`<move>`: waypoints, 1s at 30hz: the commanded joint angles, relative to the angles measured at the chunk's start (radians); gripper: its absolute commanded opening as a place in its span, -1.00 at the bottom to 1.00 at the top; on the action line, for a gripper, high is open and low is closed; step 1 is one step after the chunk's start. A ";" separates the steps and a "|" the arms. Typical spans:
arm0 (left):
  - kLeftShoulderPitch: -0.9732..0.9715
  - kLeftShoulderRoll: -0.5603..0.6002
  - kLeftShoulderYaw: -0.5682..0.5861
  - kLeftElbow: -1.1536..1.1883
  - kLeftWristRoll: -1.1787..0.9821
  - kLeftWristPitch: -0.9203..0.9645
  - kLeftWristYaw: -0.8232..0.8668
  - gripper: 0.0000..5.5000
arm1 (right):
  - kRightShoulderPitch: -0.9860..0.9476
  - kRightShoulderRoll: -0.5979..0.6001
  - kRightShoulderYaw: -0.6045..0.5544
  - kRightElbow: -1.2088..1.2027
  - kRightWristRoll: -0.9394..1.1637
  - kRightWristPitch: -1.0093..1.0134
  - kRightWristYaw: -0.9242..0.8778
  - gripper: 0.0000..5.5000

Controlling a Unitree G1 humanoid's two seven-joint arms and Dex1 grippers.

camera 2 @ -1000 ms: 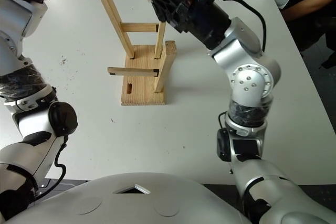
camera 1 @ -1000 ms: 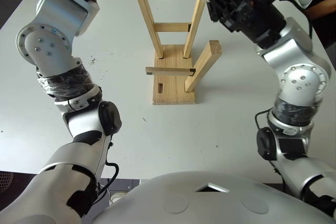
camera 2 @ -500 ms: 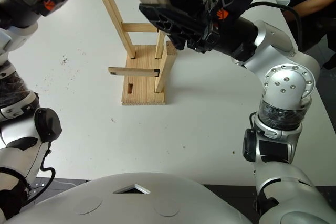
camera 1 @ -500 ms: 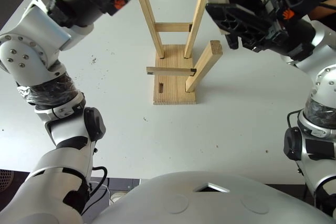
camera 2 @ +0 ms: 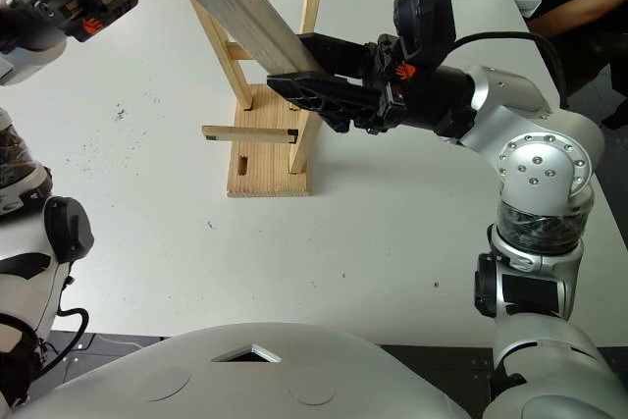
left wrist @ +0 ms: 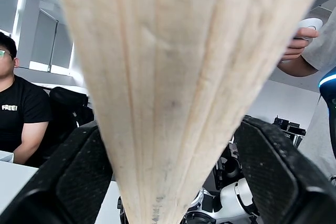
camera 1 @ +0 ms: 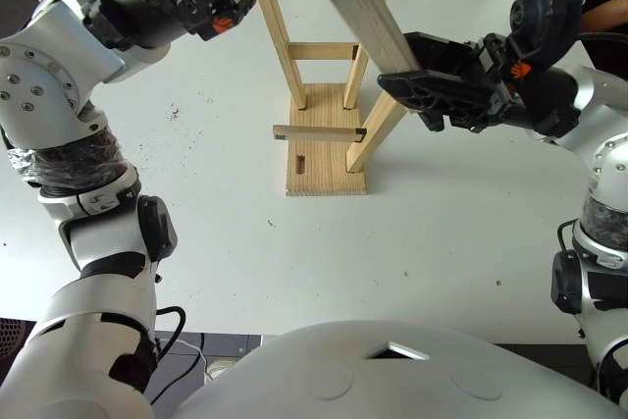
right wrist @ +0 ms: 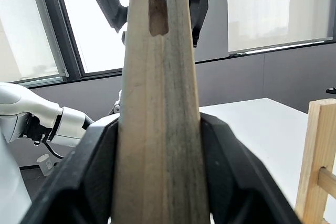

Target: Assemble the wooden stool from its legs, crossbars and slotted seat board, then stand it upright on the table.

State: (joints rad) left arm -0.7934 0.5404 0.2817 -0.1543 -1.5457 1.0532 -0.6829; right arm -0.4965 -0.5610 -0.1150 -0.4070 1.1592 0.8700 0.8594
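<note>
Leg (camera 1: 361,12) is slanting over the half-built stool (camera 1: 324,179) on the table (camera 1: 442,223), left gripper (left wrist: 176,171) now joining right gripper (camera 1: 417,76) in pinching it, likely heading for the empty slot (camera 1: 300,162).

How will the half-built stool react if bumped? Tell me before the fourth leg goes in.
The half-built stool probably slides rather than topples: its seat board lies flat on the table. The front leg leans outward, so it likely sits loose and could pop free. Its crossbar ends in air, awaiting the fourth leg, and may swing.
</note>
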 commanded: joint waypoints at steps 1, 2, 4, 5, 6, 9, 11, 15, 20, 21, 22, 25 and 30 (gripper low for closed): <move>-0.003 0.013 -0.010 -0.009 0.010 -0.003 -0.025 0.34 | 0.001 -0.018 0.010 -0.004 -0.010 0.006 0.006 -0.26; -0.001 0.014 -0.011 -0.012 0.014 -0.004 -0.029 0.34 | 0.001 -0.017 0.009 -0.004 -0.007 0.007 0.005 -0.26; 0.004 0.014 -0.013 -0.016 0.018 -0.004 -0.032 0.27 | 0.000 -0.012 0.008 -0.002 -0.002 0.007 0.000 -0.26; 0.007 0.013 -0.014 -0.018 0.019 -0.004 -0.032 0.23 | 0.000 -0.009 0.010 -0.002 -0.003 0.005 -0.002 -0.26; 0.011 0.013 -0.015 -0.021 0.021 -0.006 -0.031 0.17 | 0.000 -0.007 0.012 -0.002 -0.004 0.004 -0.003 -0.26; 0.029 0.010 -0.017 -0.041 0.027 -0.013 -0.030 -0.04 | 0.006 -0.006 0.018 -0.003 -0.011 0.002 -0.001 -0.26; 0.044 0.011 -0.018 -0.051 0.034 -0.020 -0.037 -0.13 | 0.005 -0.005 0.020 0.000 -0.009 0.002 -0.002 -0.26; 0.094 0.019 -0.017 -0.065 0.071 -0.040 -0.081 -0.20 | 0.003 0.007 0.012 0.008 0.012 0.004 -0.013 -0.26; 0.112 0.028 -0.007 -0.065 0.119 -0.086 -0.084 -0.22 | 0.027 0.022 0.007 -0.013 0.006 -0.011 -0.038 -0.26; 0.103 0.036 -0.002 -0.058 0.135 -0.097 -0.082 -0.23 | 0.032 0.029 0.005 -0.019 -0.003 -0.024 -0.048 -0.26; 0.089 0.050 0.008 -0.042 0.157 -0.110 -0.078 -0.24 | 0.042 0.037 -0.001 -0.033 -0.003 -0.038 -0.052 -0.12; 0.046 0.090 0.035 0.011 0.213 -0.140 -0.073 -0.25 | 0.063 0.057 -0.026 -0.055 0.009 -0.053 -0.118 0.01; 0.080 0.140 0.069 0.013 0.333 -0.215 -0.088 -0.25 | 0.020 0.052 -0.087 0.020 -0.010 -0.082 -0.202 0.09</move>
State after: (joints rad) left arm -0.7381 0.6413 0.3166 -0.1292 -1.2640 0.8732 -0.7622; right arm -0.4390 -0.5074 -0.1693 -0.4255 1.1614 0.8165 0.6818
